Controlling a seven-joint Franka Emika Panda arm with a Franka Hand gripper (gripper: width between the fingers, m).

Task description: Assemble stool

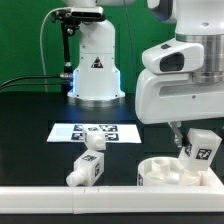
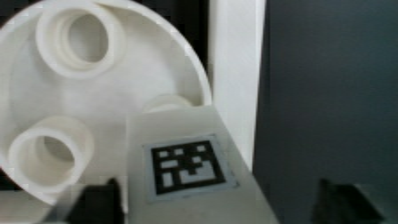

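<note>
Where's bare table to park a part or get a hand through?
Widest bare patch: black table at the exterior view's left, bordered by the marker board, loose legs and white rail. Narrow strip between those legs and the seat. Crowded over the seat: end effector is closing on a leg there.

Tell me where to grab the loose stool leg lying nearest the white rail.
Probably across its middle, from straight above: the leg lies on its side on the black table, long side faces open, with another leg close behind it.
</note>
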